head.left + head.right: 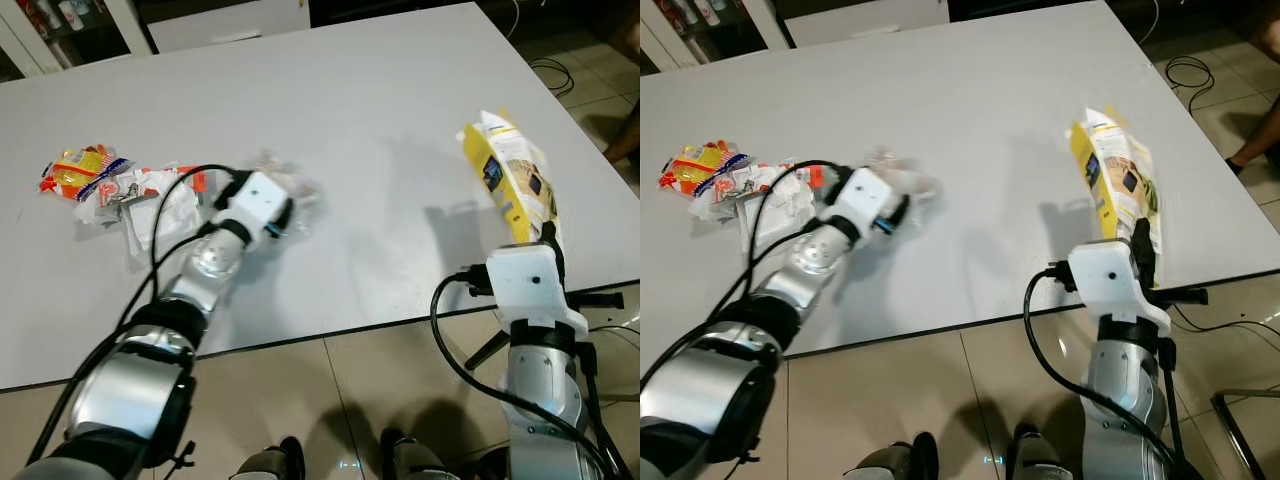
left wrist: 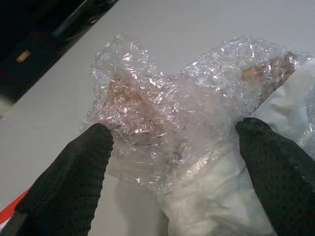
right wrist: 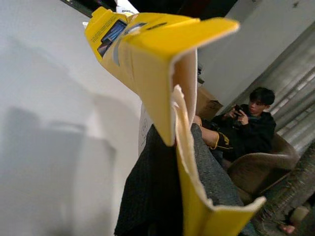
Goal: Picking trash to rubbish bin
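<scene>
Closest to the robot, at the table's near edge, the right gripper (image 3: 172, 196) stands clamped on a torn yellow carton (image 1: 512, 180), its 2 fingers pinching one cardboard wall so the box sticks out forward over the table. Across the white table (image 1: 380, 90), the left gripper (image 2: 172, 162) reaches out with its 2 black fingers spread wide on either side of a crumpled wad of clear plastic wrap (image 2: 167, 113), which lies on the tabletop against a white wrapper (image 2: 216, 196). Further to the robot's left sits a heap of snack packets (image 1: 85, 172) in red, yellow and white, not yet collected. A person (image 3: 246, 123) sits in an armchair beyond the table.

The wrap looks springy and slippery, so the left fingers likely need to push in low, close to the tabletop, and close over the thickest bunch rather than a loose fringe. No rubbish bin can be seen from here.
</scene>
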Robot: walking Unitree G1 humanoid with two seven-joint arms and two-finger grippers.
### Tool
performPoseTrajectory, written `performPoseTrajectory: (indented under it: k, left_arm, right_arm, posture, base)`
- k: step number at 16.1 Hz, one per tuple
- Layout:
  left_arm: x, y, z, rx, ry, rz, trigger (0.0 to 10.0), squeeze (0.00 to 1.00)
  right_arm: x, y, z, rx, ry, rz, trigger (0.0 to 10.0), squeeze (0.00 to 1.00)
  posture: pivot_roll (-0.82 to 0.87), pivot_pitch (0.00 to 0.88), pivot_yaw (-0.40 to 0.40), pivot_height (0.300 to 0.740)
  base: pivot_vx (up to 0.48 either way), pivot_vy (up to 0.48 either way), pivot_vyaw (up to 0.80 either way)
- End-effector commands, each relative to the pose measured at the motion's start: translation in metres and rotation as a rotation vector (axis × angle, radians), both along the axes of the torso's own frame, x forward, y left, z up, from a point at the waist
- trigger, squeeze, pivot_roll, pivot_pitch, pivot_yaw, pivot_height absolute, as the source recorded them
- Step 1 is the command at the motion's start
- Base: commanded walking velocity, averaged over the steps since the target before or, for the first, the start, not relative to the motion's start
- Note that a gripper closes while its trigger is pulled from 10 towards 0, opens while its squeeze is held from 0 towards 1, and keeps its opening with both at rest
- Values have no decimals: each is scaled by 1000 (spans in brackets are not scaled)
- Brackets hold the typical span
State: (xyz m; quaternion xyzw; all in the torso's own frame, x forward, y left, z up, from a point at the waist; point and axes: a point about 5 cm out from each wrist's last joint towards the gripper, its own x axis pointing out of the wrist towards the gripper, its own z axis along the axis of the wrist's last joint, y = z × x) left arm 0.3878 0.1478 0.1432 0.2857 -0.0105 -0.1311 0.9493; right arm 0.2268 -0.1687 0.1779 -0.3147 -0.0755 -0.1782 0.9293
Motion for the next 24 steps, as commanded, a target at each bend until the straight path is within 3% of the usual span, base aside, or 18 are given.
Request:
performPoseTrajectory:
  k: [1, 3, 6, 7, 9, 10, 14, 19, 24]
  left_arm:
    - [-16, 32, -44, 16, 188, 156, 10000, 0]
    - [-15, 36, -39, -7, 158, 186, 10000, 0]
    - [-16, 57, -37, -37, 131, 325, 10000, 0]
    - [-20, 75, -38, -34, 124, 413, 10000, 0]
    - [-23, 87, -40, -31, 120, 463, 10000, 0]
    - [-28, 102, -39, -22, 97, 523, 10000, 0]
    - [-36, 114, -44, -26, 93, 565, 10000, 0]
    - [-20, 78, -31, -121, 58, 451, 10000, 0]
    - [1, 24, 0, -238, -29, 285, 10000, 0]
  right_arm:
    - [1, 0, 0, 2, -6, 21, 10000, 0]
    - [1, 0, 0, 1, -6, 23, 10000, 0]
    - [4, -3, 1, -5, -6, 28, 10000, 0]
    - [7, -3, 2, -11, -7, 42, 10000, 0]
    - [10, -4, 3, -16, -7, 54, 10000, 0]
    - [14, -4, 4, -23, -9, 72, 10000, 0]
    - [21, -4, 5, -29, -12, 101, 10000, 0]
    - [23, -5, 6, -29, -23, 97, 10000, 0]
    - [22, -7, 7, -28, -41, 81, 10000, 0]
  posture:
    - [43, 198, 82, 740]
    - [43, 198, 82, 740]
    - [56, 193, 64, 740]
    - [72, 190, 49, 740]
    - [84, 190, 38, 740]
    - [108, 191, 17, 740]
    - [131, 192, 4, 740]
    - [121, 179, 14, 740]
    - [108, 171, 23, 740]
  base:
    - [0, 0, 0]
    - [0, 0, 0]
    - [0, 0, 0]
    - [0, 0, 0]
    - [0, 0, 0]
    - [0, 0, 0]
    - [0, 0, 0]
    - [0, 0, 0]
    - [0, 0, 0]
